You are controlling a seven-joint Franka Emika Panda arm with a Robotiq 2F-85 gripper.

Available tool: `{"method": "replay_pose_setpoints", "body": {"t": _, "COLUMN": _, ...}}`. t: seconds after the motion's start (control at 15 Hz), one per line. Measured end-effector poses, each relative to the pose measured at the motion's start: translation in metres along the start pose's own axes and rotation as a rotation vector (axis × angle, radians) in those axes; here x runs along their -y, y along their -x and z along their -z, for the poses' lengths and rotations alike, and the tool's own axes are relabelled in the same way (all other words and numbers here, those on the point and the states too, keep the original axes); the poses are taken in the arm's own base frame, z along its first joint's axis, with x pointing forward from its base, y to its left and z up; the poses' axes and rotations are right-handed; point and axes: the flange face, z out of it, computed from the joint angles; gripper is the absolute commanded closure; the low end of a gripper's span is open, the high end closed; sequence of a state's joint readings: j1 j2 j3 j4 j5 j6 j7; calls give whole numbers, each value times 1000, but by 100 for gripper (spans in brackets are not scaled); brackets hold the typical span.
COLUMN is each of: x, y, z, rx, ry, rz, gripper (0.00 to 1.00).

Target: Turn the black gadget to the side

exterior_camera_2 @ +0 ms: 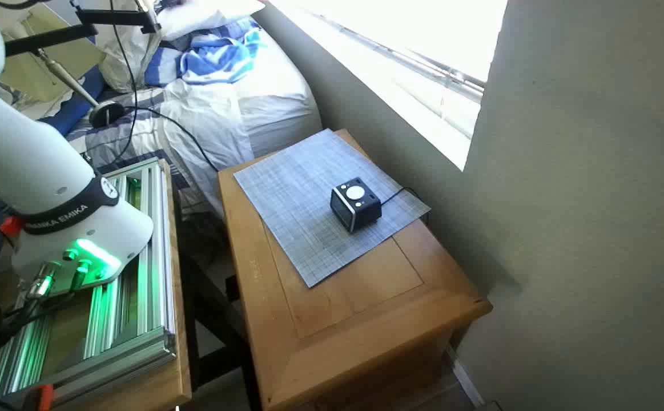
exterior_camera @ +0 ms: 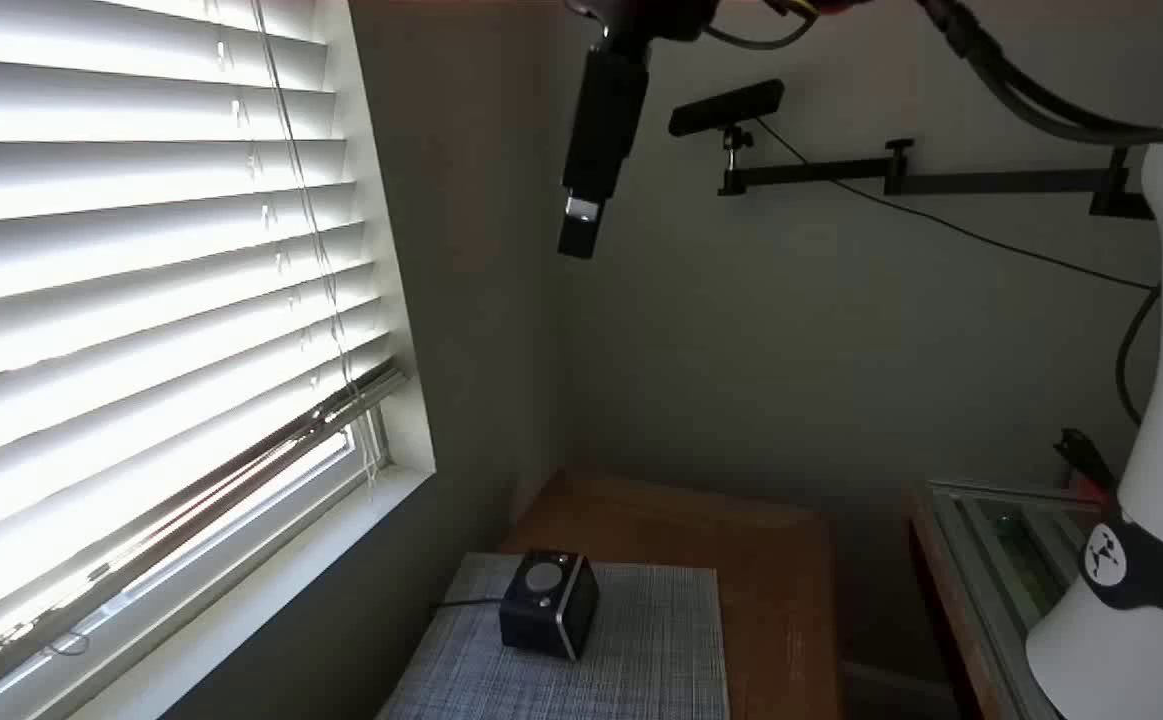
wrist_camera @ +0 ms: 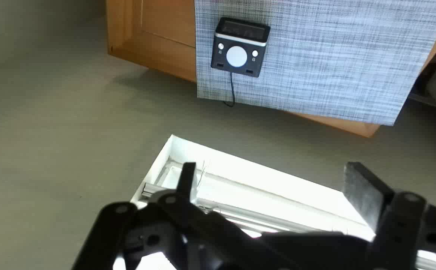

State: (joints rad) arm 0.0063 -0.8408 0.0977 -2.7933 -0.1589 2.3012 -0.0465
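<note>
In the wrist view, the fingers (wrist_camera: pixel 364 197) are found spread wide. The black gadget (wrist_camera: pixel 240 48) is located well below and apart from them, seated on a grey mat (wrist_camera: pixel 322 67) laid over a wooden bench (exterior_camera_2: pixel 360 308). Its pale dial (wrist_camera: pixel 236 57) is faced upward; a cord (wrist_camera: pixel 232 88) is routed from the side opposite its display (wrist_camera: pixel 242 30). A window (wrist_camera: pixel 255 183) is framed between the fingers.

One black gadget (exterior_camera_2: pixel 355 204), one gray mat (exterior_camera_2: pixel 289 194), one pincer (wrist_camera: pixel 270 180), two fingers (wrist_camera: pixel 364 197), one window (exterior_camera: pixel 151 225), one bed (exterior_camera_2: pixel 277 103)
</note>
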Motion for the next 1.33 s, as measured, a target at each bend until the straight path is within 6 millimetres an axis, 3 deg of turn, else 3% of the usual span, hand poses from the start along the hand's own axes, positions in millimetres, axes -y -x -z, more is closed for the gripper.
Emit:
{"method": "replay_pose_setpoints", "body": {"t": 0.2, "x": 3, "y": 7, "z": -13, "rx": 35, "ry": -6, "rz": 4, "gripper": 0}}
{"method": "replay_pose_setpoints", "body": {"t": 0.4, "x": 3, "y": 7, "z": -14, "rx": 38, "ry": -7, "rz": 5, "gripper": 0}}
{"method": "replay_pose_setpoints", "body": {"t": 0.73, "x": 19, "y": -7, "z": -14, "rx": 29, "ry": -50, "rz": 152, "gripper": 0}}
{"method": "replay_pose_setpoints", "body": {"t": 1.07, "x": 51, "y": -26, "z": -52, "rx": 108, "ry": -113, "rz": 391, "gripper": 0}}
{"method": "replay_pose_setpoints", "body": {"t": 1.33, "x": 56, "y": -44, "z": -90, "rx": 187, "ry": -165, "rz": 565, "gripper": 0}}
